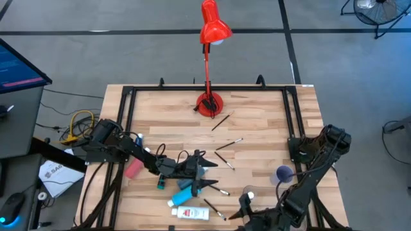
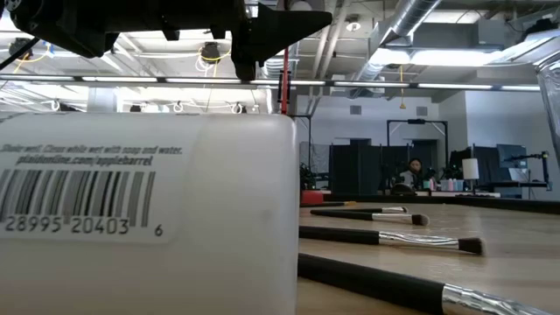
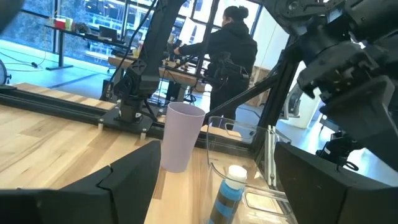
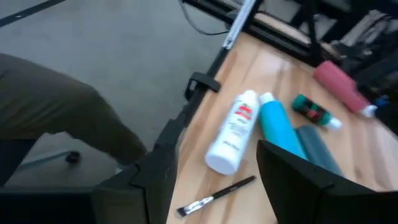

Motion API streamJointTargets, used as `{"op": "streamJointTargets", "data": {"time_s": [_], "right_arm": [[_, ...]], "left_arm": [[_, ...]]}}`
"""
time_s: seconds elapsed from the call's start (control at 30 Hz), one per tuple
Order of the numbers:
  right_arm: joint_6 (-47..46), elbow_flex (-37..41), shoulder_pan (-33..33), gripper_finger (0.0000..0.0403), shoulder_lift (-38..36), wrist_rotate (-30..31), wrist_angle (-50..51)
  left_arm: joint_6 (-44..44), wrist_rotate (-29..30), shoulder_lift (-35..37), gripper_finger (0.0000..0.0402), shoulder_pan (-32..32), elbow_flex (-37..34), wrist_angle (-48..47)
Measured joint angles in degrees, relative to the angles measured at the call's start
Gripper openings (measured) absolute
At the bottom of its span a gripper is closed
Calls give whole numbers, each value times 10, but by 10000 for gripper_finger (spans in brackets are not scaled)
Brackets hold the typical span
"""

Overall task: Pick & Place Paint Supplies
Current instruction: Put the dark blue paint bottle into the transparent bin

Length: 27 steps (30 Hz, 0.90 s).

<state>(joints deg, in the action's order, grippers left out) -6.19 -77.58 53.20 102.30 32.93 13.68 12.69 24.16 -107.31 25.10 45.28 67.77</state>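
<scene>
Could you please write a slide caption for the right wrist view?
White bottle, teal tube, green bottle, pink-red tube and a paintbrush lying on the wooden table.

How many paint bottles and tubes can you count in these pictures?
7: white bottle, teal bottle, grey-blue tube, green bottle, pink tube and blue bottle lie around the left gripper; another blue bottle stands in the clear tray. Others may be hidden.

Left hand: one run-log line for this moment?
left hand: open, over paint bottles, holding nothing | right hand: near table's front edge, empty | white bottle: lying flat, untouched
</scene>
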Motion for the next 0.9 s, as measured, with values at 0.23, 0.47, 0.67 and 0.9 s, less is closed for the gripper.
{"op": "streamJointTargets", "data": {"time_s": [0.23,0.47,0.67,0.9], "right_arm": [[8,1,-12,209,-2,-29,1],[16,20,-13,209,-39,-29,11],[32,150,-18,209,-101,-29,-154],[14,284,-41,209,-203,-29,-276]], "left_arm": [[0,0,0,296,0,0,0],[0,0,0,296,0,0,0],[0,0,0,296,0,0,-1],[0,0,0,296,0,0,-3]]}}
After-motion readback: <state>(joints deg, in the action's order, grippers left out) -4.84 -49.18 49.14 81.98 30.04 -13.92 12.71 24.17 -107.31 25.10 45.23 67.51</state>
